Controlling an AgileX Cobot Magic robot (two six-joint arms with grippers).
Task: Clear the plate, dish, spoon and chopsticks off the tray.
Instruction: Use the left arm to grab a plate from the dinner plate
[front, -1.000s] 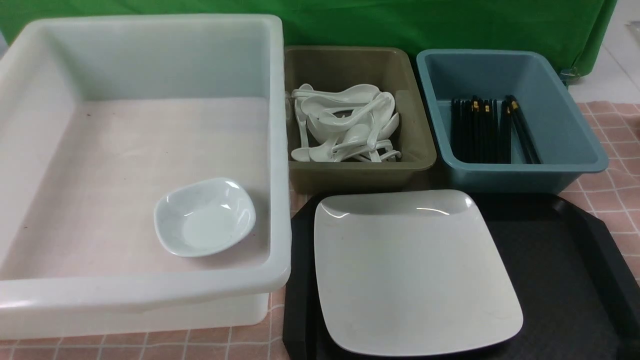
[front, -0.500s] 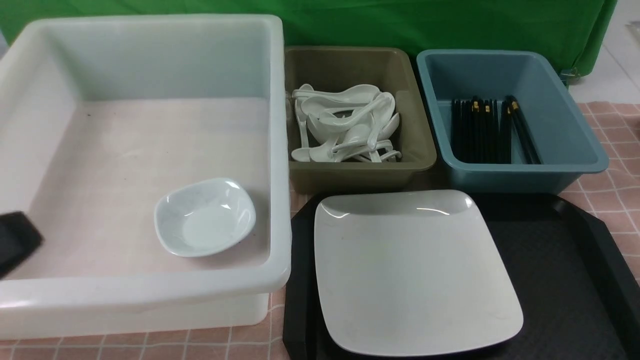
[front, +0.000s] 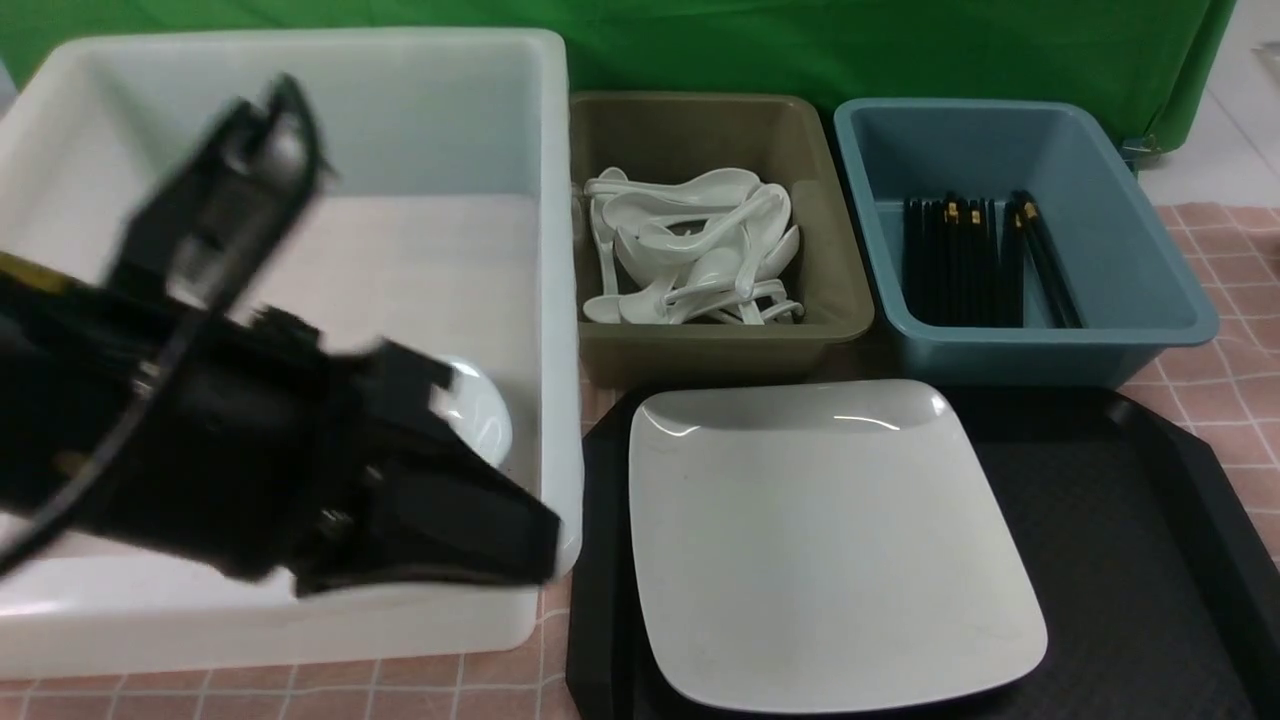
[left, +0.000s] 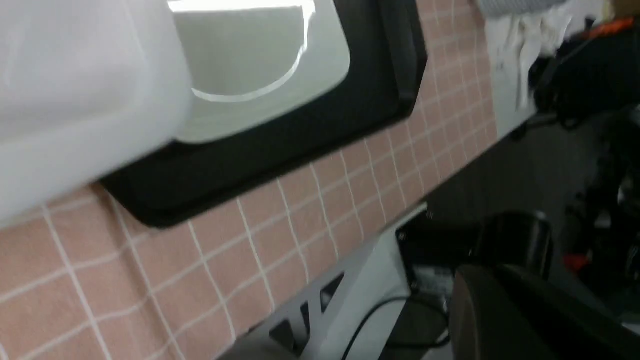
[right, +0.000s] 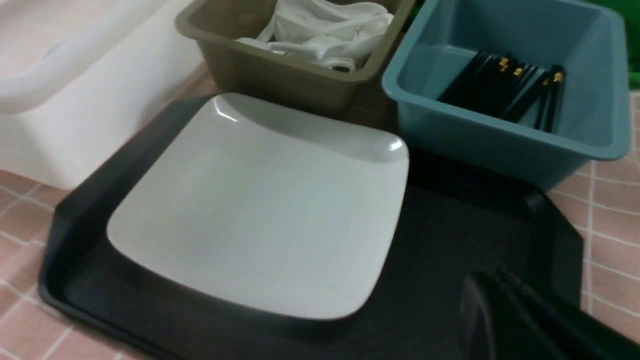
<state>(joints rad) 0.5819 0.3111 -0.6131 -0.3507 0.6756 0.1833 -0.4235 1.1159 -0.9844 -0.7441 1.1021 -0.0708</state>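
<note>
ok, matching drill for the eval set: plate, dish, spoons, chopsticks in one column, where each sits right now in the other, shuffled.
Things:
1. plate
2. dish
3. spoons
4. chopsticks

Places:
a. in the blue tub
b. on the black tray
c. in the white bin
d. in the olive tub

Pairs: 1-b, 2-c, 3-d, 4-a.

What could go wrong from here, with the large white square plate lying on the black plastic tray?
1. The left gripper, blurred, hangs over the translucent white plastic tub's near rim, close by the small white dish; it might clip either.
2. The glossy plate lies flat, close to the tray's left rim, leaving little room to get a grip under it.
</note>
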